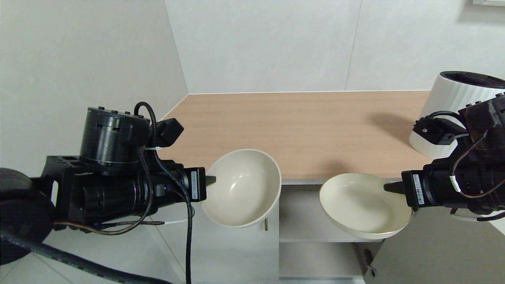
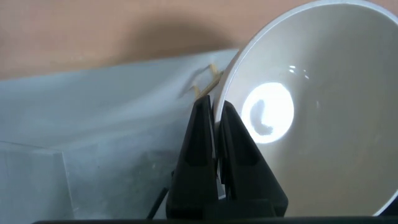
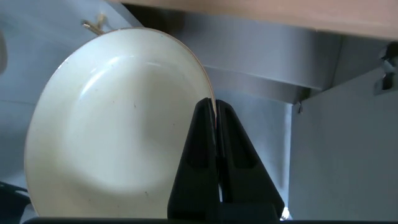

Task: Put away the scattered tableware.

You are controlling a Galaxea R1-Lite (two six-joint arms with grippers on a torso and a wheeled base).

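Cream-coloured tableware hangs from both our tools. Our left tool (image 1: 211, 180) is clamped on the rim of a deep bowl (image 1: 240, 189); in the left wrist view we see one finger inside the wall and one outside, pressed tight against it. The bowl is in the air, tipped so that its hollow faces us, overlapping the near edge of the wooden counter (image 1: 300, 130) on the left side.

Our right tool (image 1: 388, 186) pinches the rim of a shallow plate (image 1: 361, 205) in the same way, with a finger on each face. The plate is also clear of the counter, tilted, in front of the counter's front edge and before the open cabinet (image 1: 303, 205) below it. Bowl and plate are near each other but apart, the bowl to the left.

Inside the cabinet we see pale shelves, and a small brass-coloured handle (image 1: 266, 225) shows just under the bowl. At the far right of the counter stands a white ribbed container (image 1: 446, 94) with a dark inside, partly behind our right arm.
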